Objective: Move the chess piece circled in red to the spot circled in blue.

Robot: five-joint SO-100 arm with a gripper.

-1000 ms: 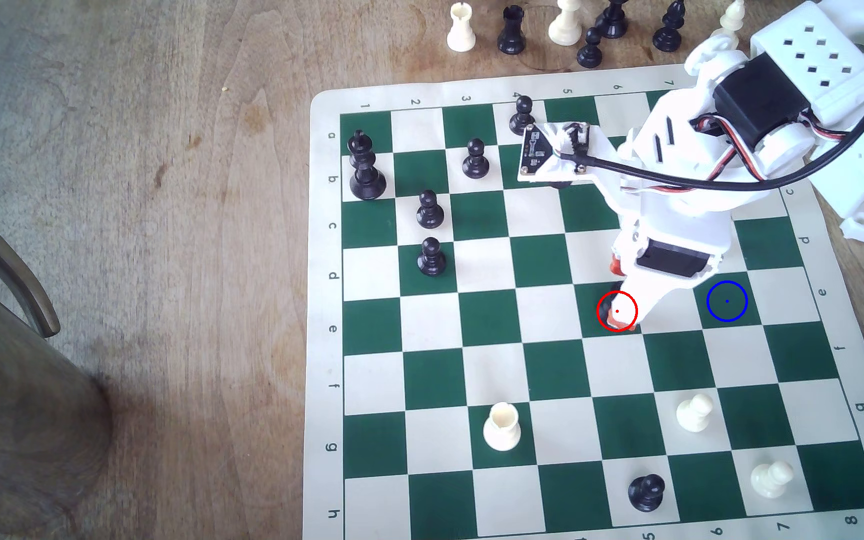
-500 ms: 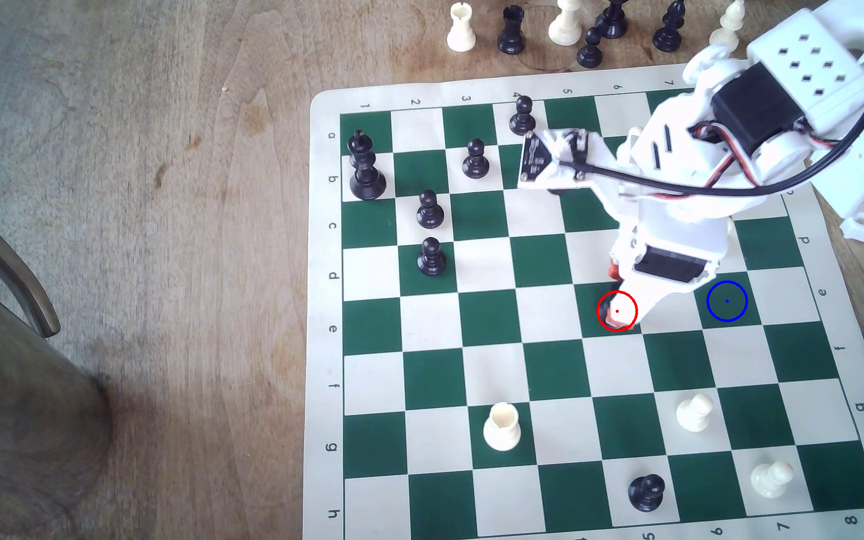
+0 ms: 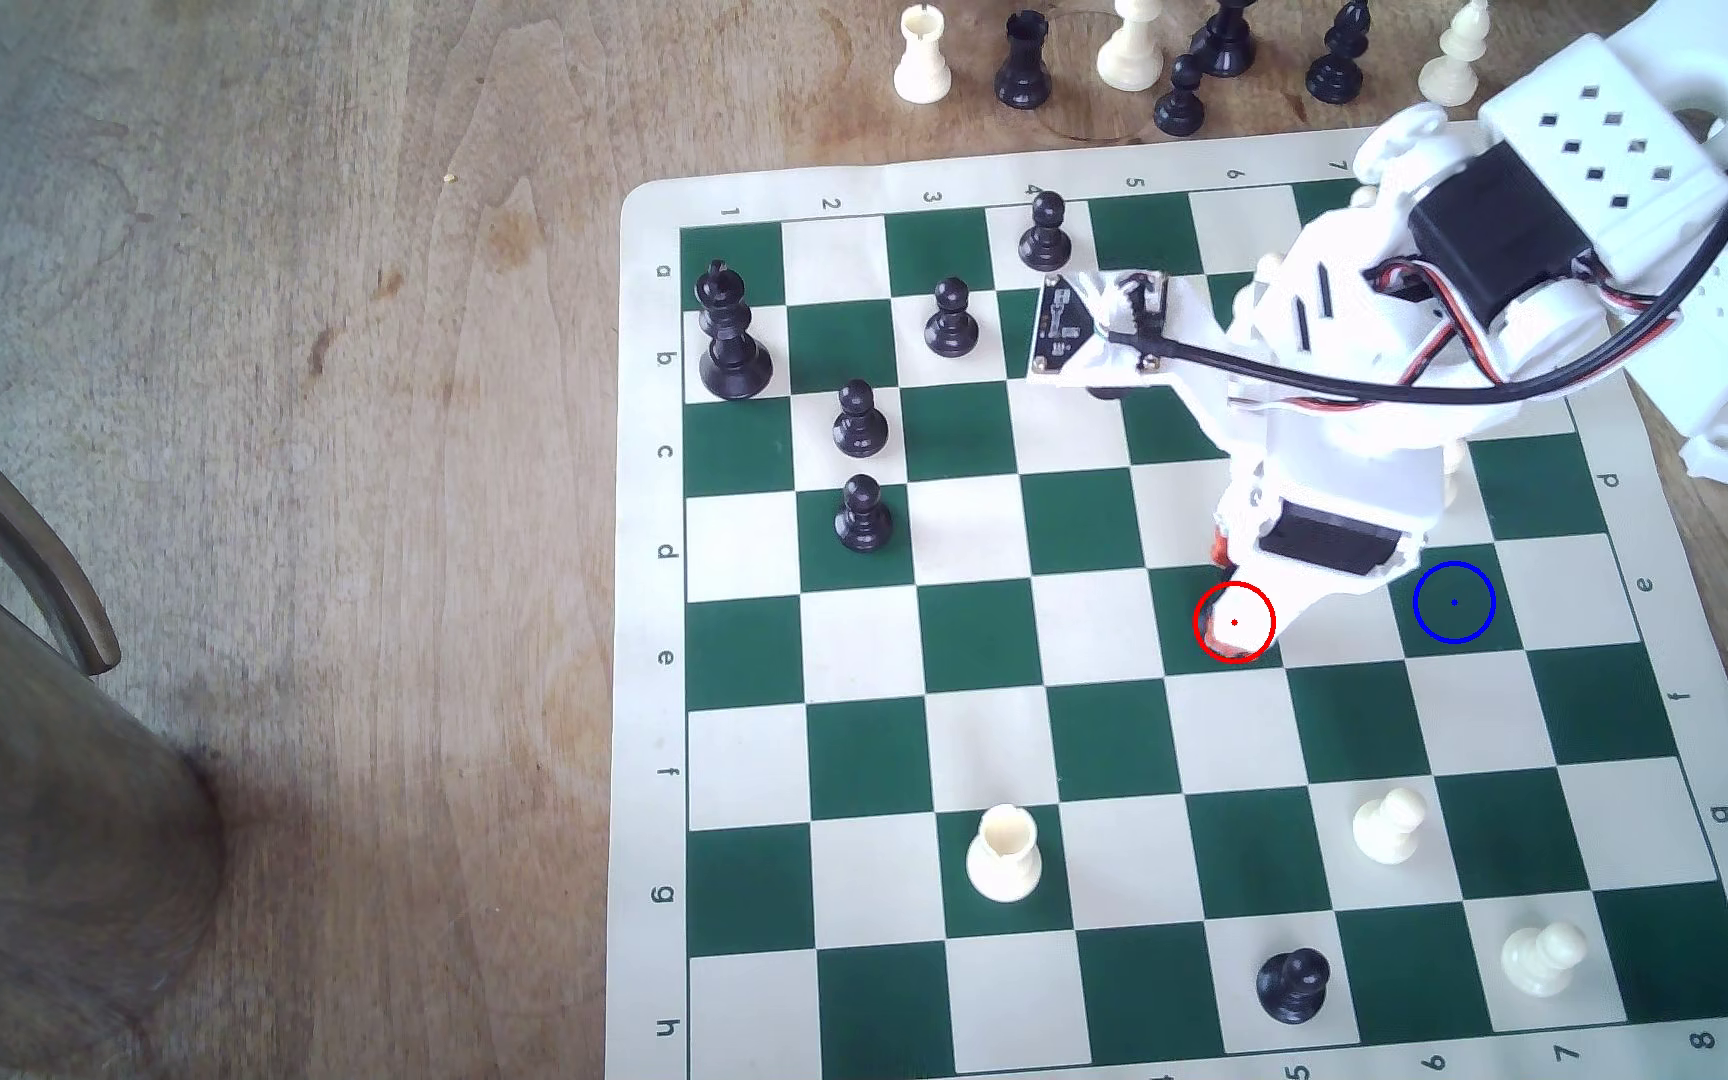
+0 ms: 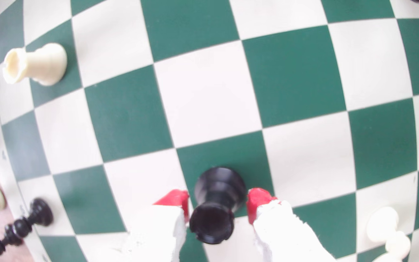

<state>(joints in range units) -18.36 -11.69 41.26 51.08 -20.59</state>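
The chess piece circled in red, a stout black rook (image 4: 216, 199), stands upright on a dark green square. My gripper (image 4: 217, 201) is open and straddles it. One red-tipped finger (image 4: 175, 200) is close against one side, and the other finger (image 4: 257, 200) stands a small gap off the other side. In the exterior view my gripper (image 3: 1232, 600) hangs over the red ring and hides most of the rook. The spot circled in blue (image 3: 1453, 601) is a bare green square two squares toward the exterior view's right in the same row.
A white rook (image 3: 1003, 854), two white pawns (image 3: 1390, 824) (image 3: 1542, 957) and a black piece (image 3: 1293, 984) stand on the near rows. Black pawns (image 3: 860, 421) and a king (image 3: 730, 332) stand at the far left. Spare pieces (image 3: 1130, 47) line the table beyond the board.
The upper arm and wrist have shifted slightly toward the exterior view's left. The fingertips have stayed over the red ring, and no piece has moved.
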